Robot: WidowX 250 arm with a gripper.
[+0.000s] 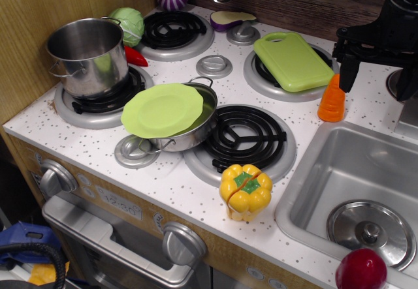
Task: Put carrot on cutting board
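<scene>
Carrot (332,99) stands on the counter (163,178), just beside the board (294,60) at its near right corner and close to the sink (339,171) rim. I see it upright, long axis roughly vertical, the narrow end up near my tool (377,80) and the wider ridged base on the counter.

My tool hangs off to its right. The left finger (348,74) comes down right at the carrot's tip, and the other finger sits well to the right, so I read the tool as spread wide and holding nothing. Whether the left finger touches the tip, I cannot tell.

My worry is the offset. The carrot sits under one finger, not in the gap, so a straight descent would likely push the tip and topple it, perhaps rolling it into the sink. A pinch high on the taper could also squeeze it out downward. The board rests on a raised burner (287,80), so I judge a low carry could catch its edge and shift it.
</scene>
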